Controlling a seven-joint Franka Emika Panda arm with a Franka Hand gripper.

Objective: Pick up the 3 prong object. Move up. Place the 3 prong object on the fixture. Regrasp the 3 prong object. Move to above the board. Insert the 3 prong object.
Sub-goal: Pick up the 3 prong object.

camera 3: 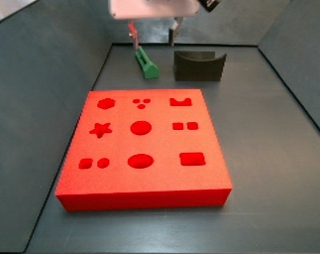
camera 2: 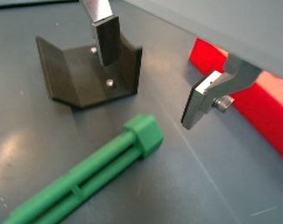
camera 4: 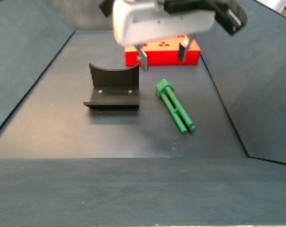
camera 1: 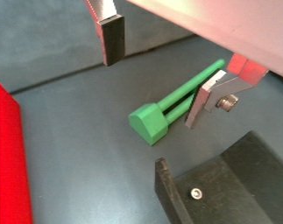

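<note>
The 3 prong object [camera 1: 167,108] is a slim green peg lying flat on the dark floor, seen too in a side view [camera 4: 174,106] and another [camera 3: 147,62]. My gripper [camera 1: 152,94] hangs open above it with nothing between its fingers [camera 1: 112,39]; one silver finger stands close by the peg's shaft. In a side view the gripper [camera 4: 163,62] sits over the peg's end nearest the board [camera 4: 194,55]. The fixture [camera 4: 112,87], a dark notched block, stands beside the peg. The red board [camera 3: 143,139] with shaped holes fills the floor's middle.
Sloped grey walls [camera 3: 288,89] enclose the floor on both sides. In the wrist views the fixture [camera 2: 91,74] and the board's red edge [camera 2: 255,92] lie close to the open fingers.
</note>
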